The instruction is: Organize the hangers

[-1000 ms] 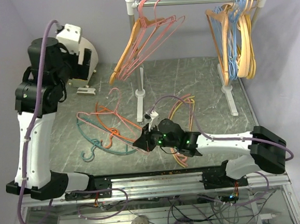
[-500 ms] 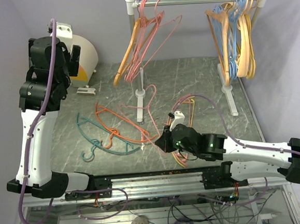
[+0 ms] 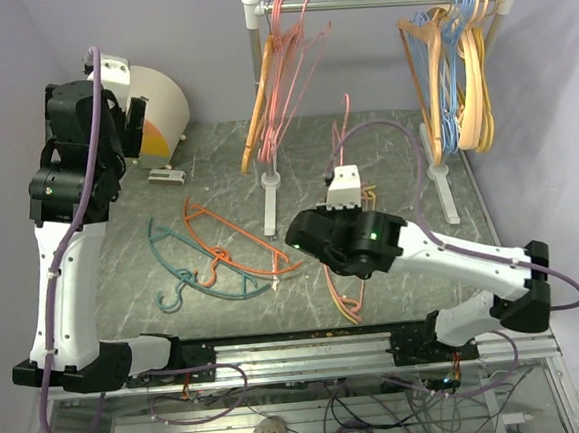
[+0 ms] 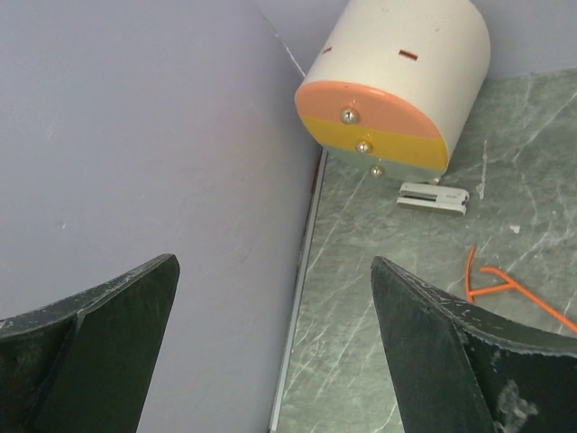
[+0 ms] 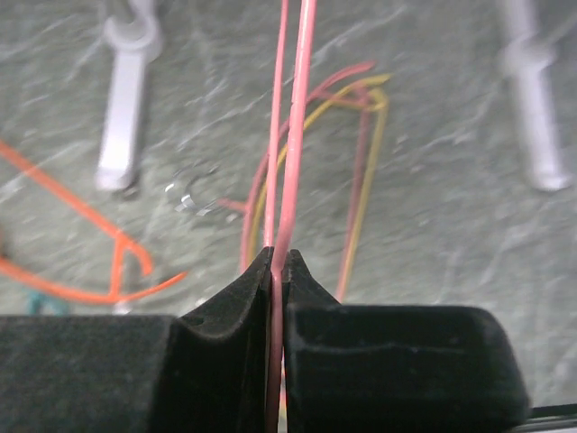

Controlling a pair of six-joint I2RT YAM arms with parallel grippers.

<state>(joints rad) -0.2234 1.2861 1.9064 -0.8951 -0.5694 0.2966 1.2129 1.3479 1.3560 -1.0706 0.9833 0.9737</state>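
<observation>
**Right wrist view.** Right gripper point(image 5: 279, 263): pressed together on pink hanger point(image 5: 290, 135), two thin wires caught in the notch between the pads and running straight away from the camera. Pinched low on the frame, probably to leave the far end free for hooking. Below, on table point(image 5: 433, 225): pile point(image 5: 361, 108) of pink, yellow and dark red loops. Orange hanger point(image 5: 63, 194) at left. Rack foot point(image 5: 126, 108) at far left.

**Top view.** Pink hanger held upright between the rack's two posts, its tip below rail point(image 3: 383, 0) and not yet on it. Lower part hidden by the arm. Hung set point(image 3: 274, 87), pink and orange, crowded at left end of rail. Blue-tan bunch point(image 3: 456, 73) at right end, well apart. Gap between the two groups the likely target. On the table, left of centre: orange hanger crossed over teal hanger point(image 3: 184, 280). Pile at near edge, partly under the right arm, yet to be hung. Left arm point(image 3: 66, 244) raised at far left, well apart from the rack.

**Left wrist view.** Left gripper point(image 4: 270, 352): spread wide, nothing between the fingers. Aimed at the far left corner: drum point(image 4: 397, 81) on its side, small white clip point(image 4: 433, 196) just beside it. Tip of orange hanger at right edge. Judged parked, to leave the right arm room.
</observation>
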